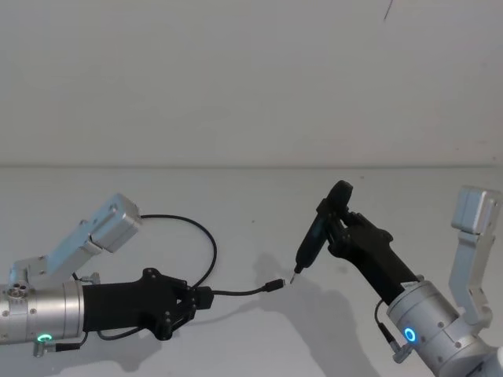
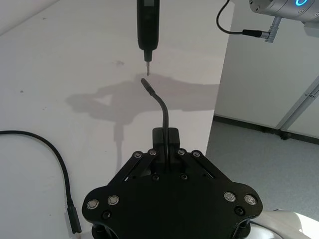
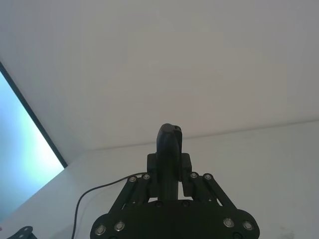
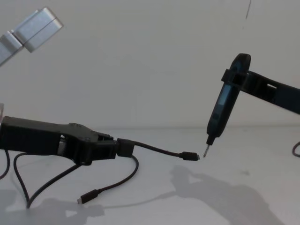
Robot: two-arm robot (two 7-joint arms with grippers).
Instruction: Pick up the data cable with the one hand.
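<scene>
The data cable (image 1: 214,243) is a thin black cord. My left gripper (image 1: 201,298) is shut on it close to one end and holds it above the white table. A short length runs out past the fingertips to a small plug (image 4: 190,156) hanging in the air. The rest of the data cable (image 4: 132,174) loops down to the table, where the other plug (image 4: 87,198) lies. In the left wrist view the left gripper (image 2: 166,139) clamps the data cable (image 2: 162,107). My right gripper (image 1: 343,226) is shut on a black pen-shaped tool (image 1: 313,238), whose metal tip points down just beside the held plug.
The white table (image 1: 236,200) ends at a wall behind. In the left wrist view the table edge (image 2: 219,107) drops to a grey floor. The right arm's own thin wire (image 2: 227,27) hangs near its wrist.
</scene>
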